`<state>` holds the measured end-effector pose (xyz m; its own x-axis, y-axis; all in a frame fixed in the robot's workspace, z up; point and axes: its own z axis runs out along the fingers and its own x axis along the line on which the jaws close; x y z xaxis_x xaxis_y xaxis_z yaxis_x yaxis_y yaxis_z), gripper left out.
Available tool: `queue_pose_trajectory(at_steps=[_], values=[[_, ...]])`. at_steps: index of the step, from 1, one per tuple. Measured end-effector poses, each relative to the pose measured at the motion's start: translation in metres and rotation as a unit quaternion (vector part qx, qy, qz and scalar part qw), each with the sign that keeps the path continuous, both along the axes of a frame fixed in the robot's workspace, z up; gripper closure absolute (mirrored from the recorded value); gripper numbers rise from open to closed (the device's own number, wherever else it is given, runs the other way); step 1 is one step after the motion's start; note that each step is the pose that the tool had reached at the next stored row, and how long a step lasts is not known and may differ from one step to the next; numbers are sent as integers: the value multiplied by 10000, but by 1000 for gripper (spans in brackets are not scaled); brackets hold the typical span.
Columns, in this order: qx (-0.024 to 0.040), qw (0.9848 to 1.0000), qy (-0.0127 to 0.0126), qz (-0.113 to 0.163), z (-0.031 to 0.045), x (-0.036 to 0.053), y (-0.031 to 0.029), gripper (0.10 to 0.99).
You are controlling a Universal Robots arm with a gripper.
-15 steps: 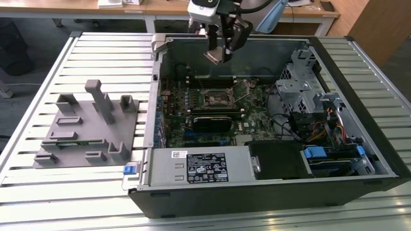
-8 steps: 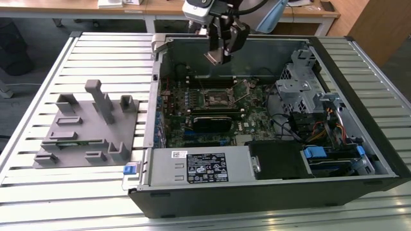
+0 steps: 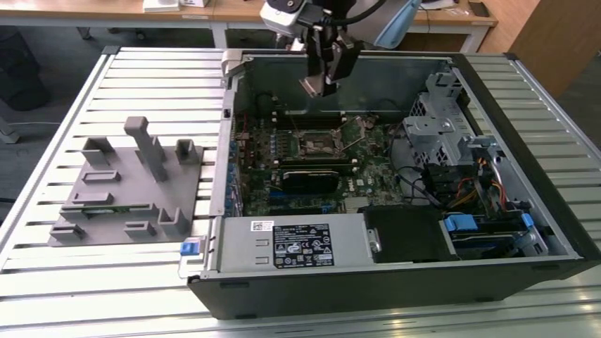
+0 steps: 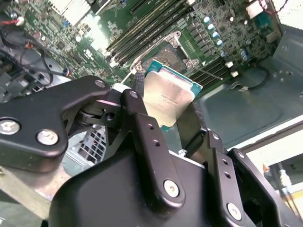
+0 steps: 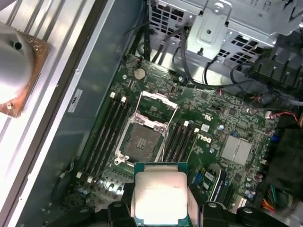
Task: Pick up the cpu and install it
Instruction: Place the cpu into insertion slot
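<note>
The cpu (image 5: pixel 160 194) is a flat square chip with a shiny silver top and a green rim, and my gripper (image 5: pixel 161 215) is shut on it, one black finger on each side. In the second wrist view the cpu (image 4: pixel 168 97) sits tilted between the fingers (image 4: pixel 137 118) of my gripper (image 4: pixel 166 111). The motherboard's socket (image 5: pixel 142 142) lies open below and just ahead of the chip, its metal load plate (image 5: pixel 154 109) raised. In the exterior view my gripper (image 3: pixel 322 86) hangs over the open computer case (image 3: pixel 526 232), above and behind the socket (image 3: pixel 313 146).
A grey fixture plate (image 3: pixel 122 190) with upright holders lies on the slatted table at the exterior view's left. Inside the case are memory slots (image 5: pixel 106 137), a black block (image 3: pixel 305 177), a power supply (image 3: pixel 291 243) and a metal drive cage (image 3: pixel 441 120) with cables. The round metal base of my arm stands outside the case wall.
</note>
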<state>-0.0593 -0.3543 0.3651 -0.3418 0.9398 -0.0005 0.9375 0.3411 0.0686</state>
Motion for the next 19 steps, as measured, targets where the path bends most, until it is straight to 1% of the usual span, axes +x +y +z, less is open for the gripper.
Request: queue_pose_trajectory(at_steps=[3,6,9,13,15,19], values=[[-1,9997,1,-225,-20,0,2,561],[0,9990,0,-455,-42,0,3,561],[0,9976,0,-686,-69,0,4,561],[0,9954,0,-958,-102,0,8,561],[0,9947,0,-1031,-124,0,21,561],[2,9945,4,-1046,-185,9,88,561]])
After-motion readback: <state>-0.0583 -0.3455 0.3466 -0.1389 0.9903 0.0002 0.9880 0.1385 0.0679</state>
